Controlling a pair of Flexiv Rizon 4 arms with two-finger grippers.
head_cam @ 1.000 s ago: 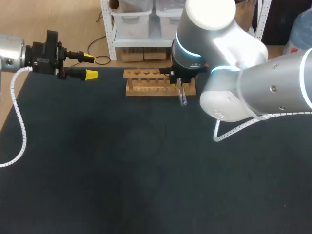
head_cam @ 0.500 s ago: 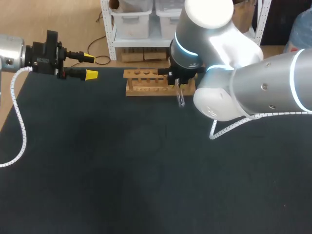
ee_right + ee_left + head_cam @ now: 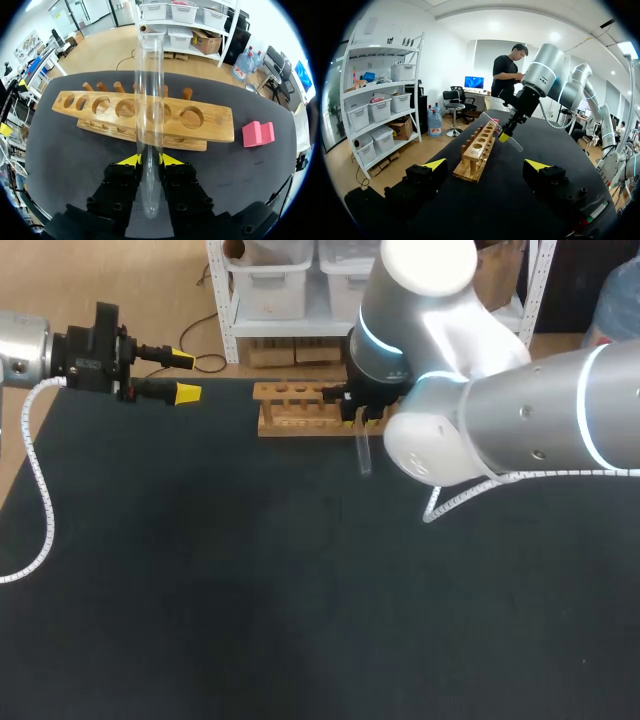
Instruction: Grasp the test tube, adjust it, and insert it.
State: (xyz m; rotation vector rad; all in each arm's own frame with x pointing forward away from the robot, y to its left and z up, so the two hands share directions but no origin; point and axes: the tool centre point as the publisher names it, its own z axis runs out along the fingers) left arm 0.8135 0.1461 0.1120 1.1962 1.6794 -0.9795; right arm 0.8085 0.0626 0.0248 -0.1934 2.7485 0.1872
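So, test tube: clamped between right fingers, tilted, hanging just in front of the rack.
left fingers: spread apart, empty, well off to the side.
tip: probably stand it upright over a hole first, then lower slowly.

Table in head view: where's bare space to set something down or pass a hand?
Bare: the table's whole near half, and the stretch between the left gripper and the rack. Crowded: the rack's right end, where the right gripper holds the test tube, with a pink block beside it.
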